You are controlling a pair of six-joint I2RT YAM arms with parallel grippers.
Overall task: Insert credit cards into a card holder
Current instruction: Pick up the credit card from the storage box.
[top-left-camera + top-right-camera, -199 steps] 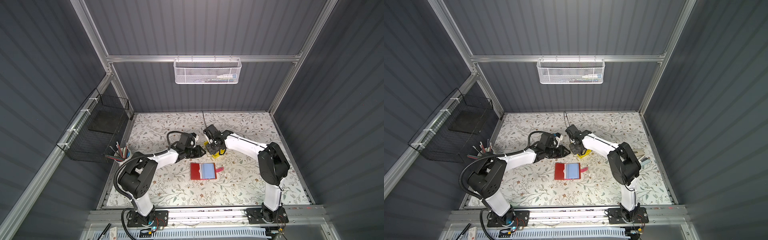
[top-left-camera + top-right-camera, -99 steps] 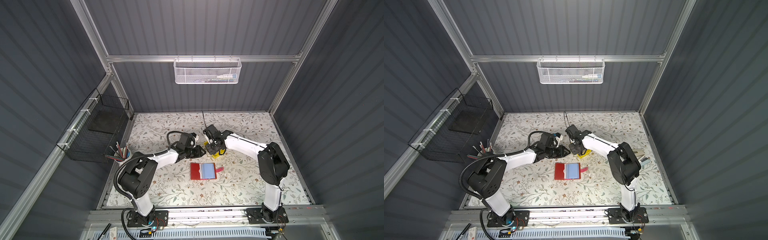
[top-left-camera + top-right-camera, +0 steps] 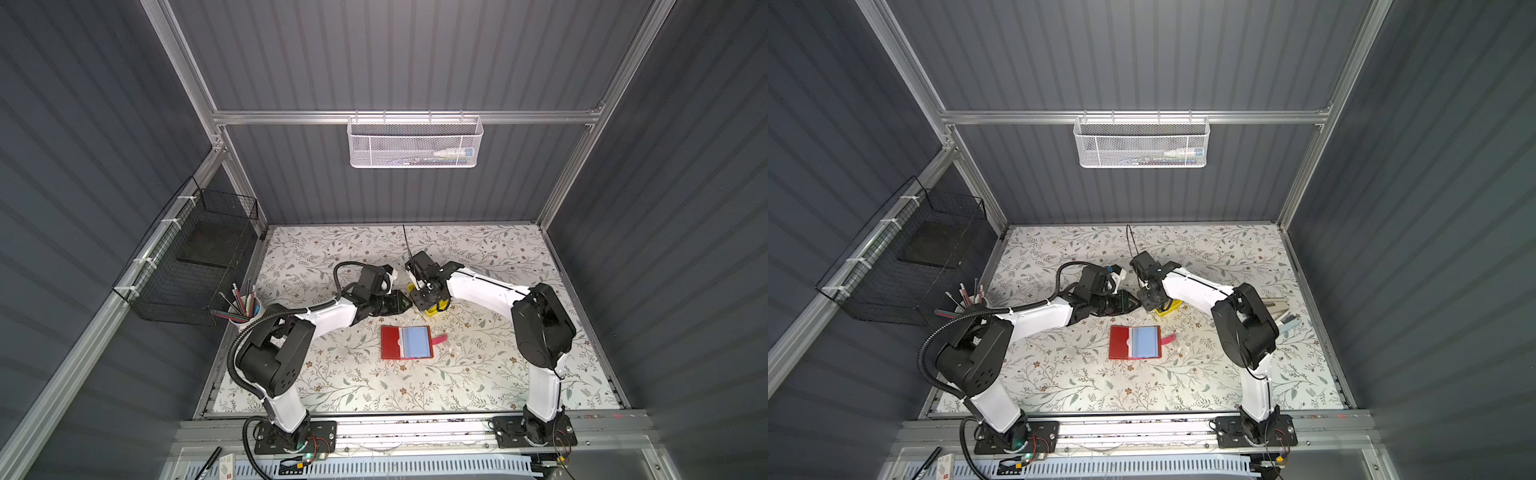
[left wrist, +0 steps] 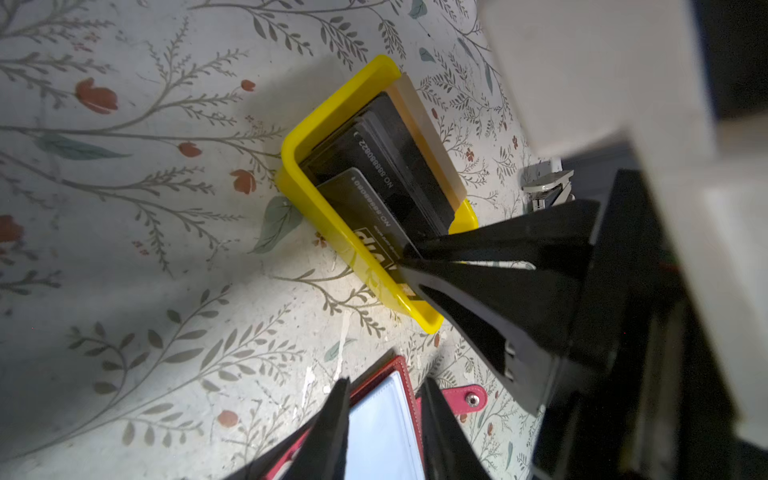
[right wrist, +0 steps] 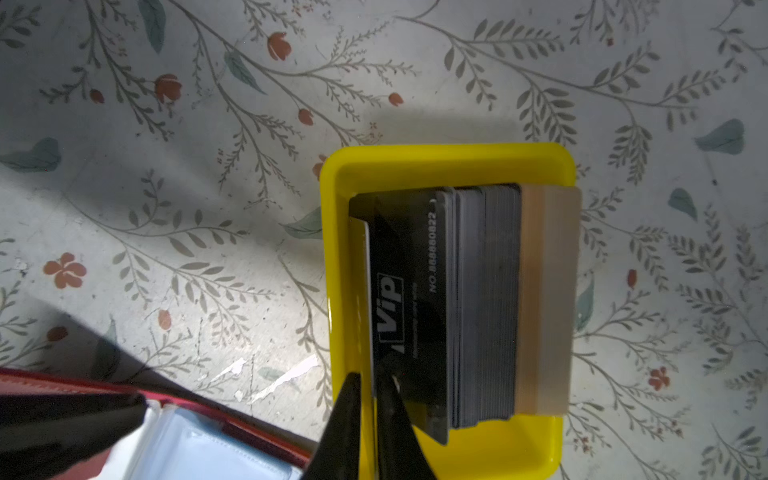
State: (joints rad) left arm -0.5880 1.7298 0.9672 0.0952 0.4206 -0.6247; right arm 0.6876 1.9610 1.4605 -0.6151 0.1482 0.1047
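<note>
Dark cards (image 5: pixel 486 299) stand stacked in the yellow tray (image 5: pixel 449 160), their faces reading "Vip" and "NO." numbers. The right gripper (image 5: pixel 370 380) pinches the front card (image 4: pixel 361 203) by its edge. The left gripper (image 4: pixel 385 382) is spread and empty. The red holder (image 3: pixel 406 342) lies open near the tray.

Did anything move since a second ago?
Only the right arm shifted slightly to the left. The right pincer stays on the front credit card in the yellow tray, the left pincer stays open nearby, and the card holder still lies open.
</note>
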